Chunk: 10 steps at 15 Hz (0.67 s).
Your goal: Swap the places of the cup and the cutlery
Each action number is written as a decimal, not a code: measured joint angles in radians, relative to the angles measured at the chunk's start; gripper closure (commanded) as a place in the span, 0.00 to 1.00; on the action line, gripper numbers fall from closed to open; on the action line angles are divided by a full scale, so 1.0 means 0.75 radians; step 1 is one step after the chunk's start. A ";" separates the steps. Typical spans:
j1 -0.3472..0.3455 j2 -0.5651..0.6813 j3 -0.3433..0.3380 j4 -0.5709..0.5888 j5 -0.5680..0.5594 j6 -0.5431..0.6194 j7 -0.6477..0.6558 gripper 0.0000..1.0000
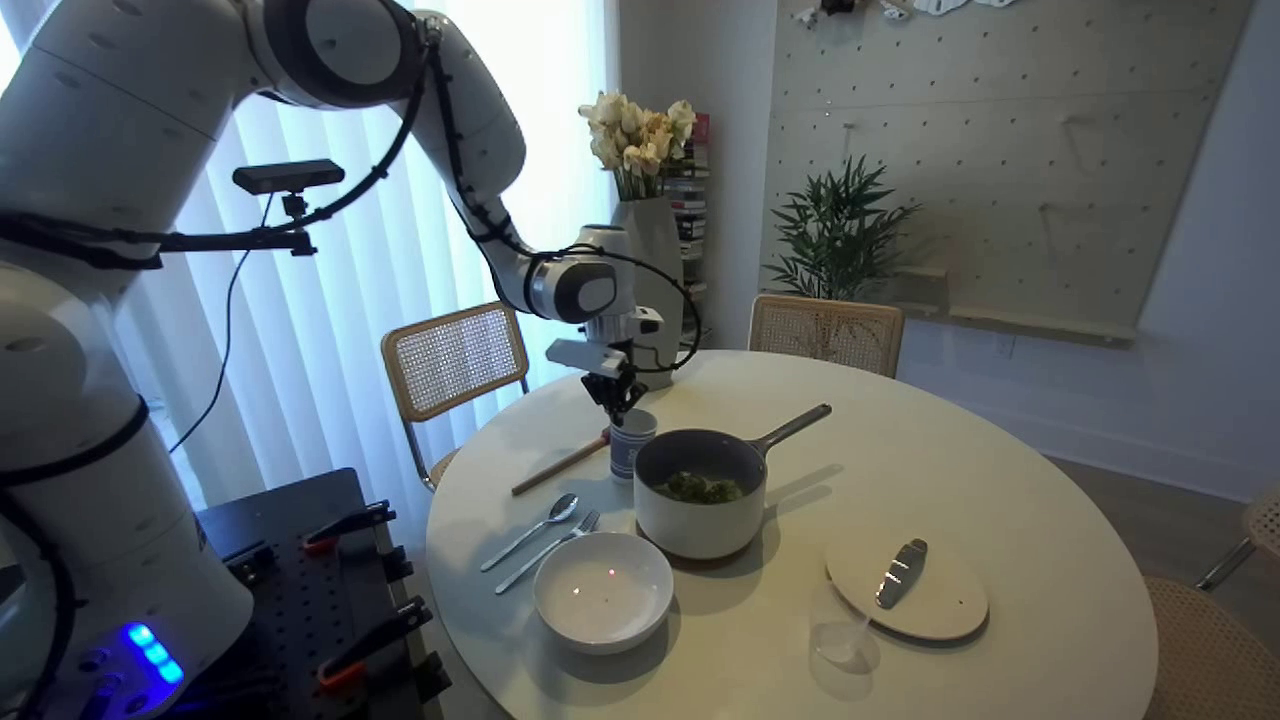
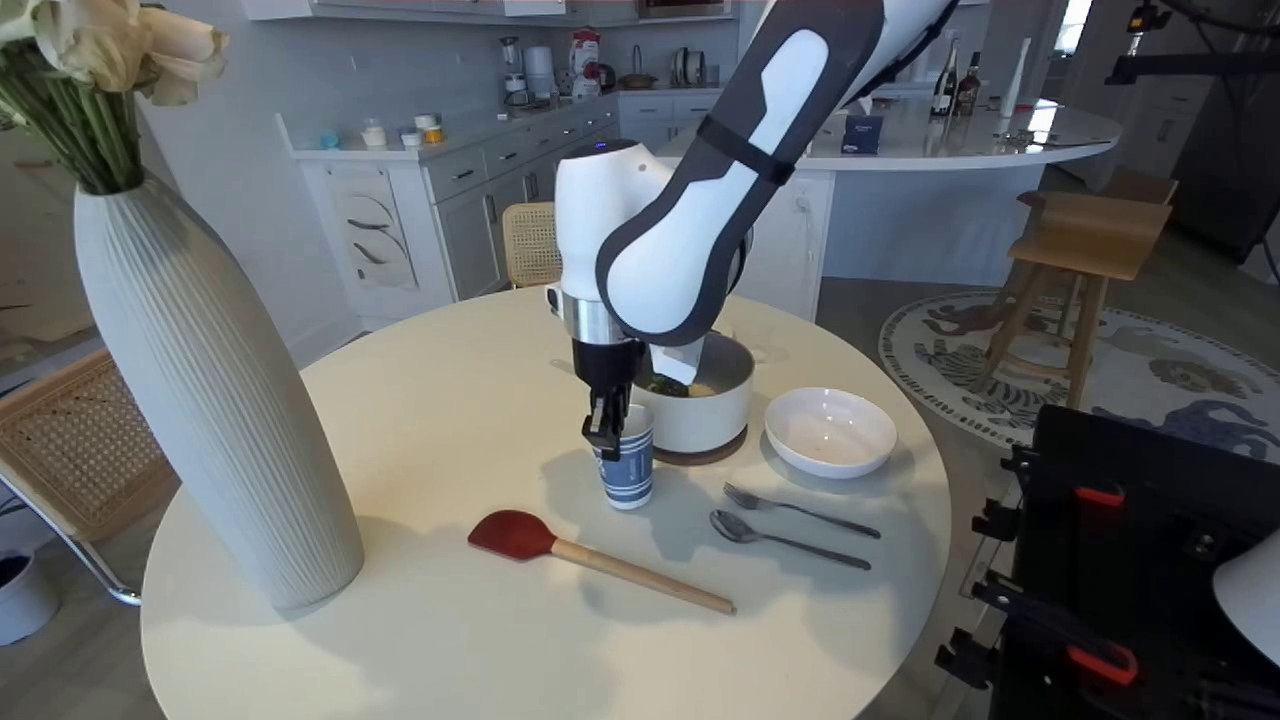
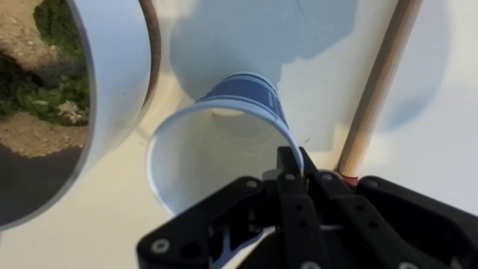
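The cup (image 1: 630,455) is a blue-and-white tumbler without a handle, beside the pot. It also shows in the other exterior view (image 2: 628,478) and from above in the wrist view (image 3: 209,157). My gripper (image 3: 300,162) is shut on the cup's rim, one finger inside and one outside. The gripper also shows over the cup in both exterior views (image 1: 617,410) (image 2: 604,438). The cup's base touches the table. The cutlery, a silver spoon (image 1: 563,508) and fork (image 1: 548,552), lies side by side near the bowl. The spoon (image 2: 735,527) and fork (image 2: 815,515) are out of the wrist view.
A grey-white pot (image 1: 700,522) with greens stands close beside the cup. A white bowl (image 2: 830,433) is near the fork. A red spatula (image 2: 600,560) lies by the cup. A round board (image 1: 945,615) with a silver utensil, a clear glass (image 1: 843,642) and a tall vase (image 2: 220,400) stand around.
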 measured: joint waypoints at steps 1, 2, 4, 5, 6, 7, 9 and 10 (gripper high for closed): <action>0.000 -0.002 -0.001 0.000 0.000 0.000 0.000 0.99; 0.000 -0.007 -0.001 0.000 0.000 0.000 0.001 0.99; 0.000 -0.027 -0.001 -0.006 0.000 0.000 0.001 0.99; 0.000 -0.043 0.000 -0.014 0.000 0.000 0.001 0.99; 0.000 -0.065 0.001 -0.027 0.000 0.001 0.002 0.99; 0.002 -0.092 0.002 -0.046 0.000 0.007 0.007 0.99; 0.010 -0.162 0.002 -0.109 0.000 0.029 0.034 0.99; 0.016 -0.204 0.002 -0.150 -0.001 0.044 0.052 0.99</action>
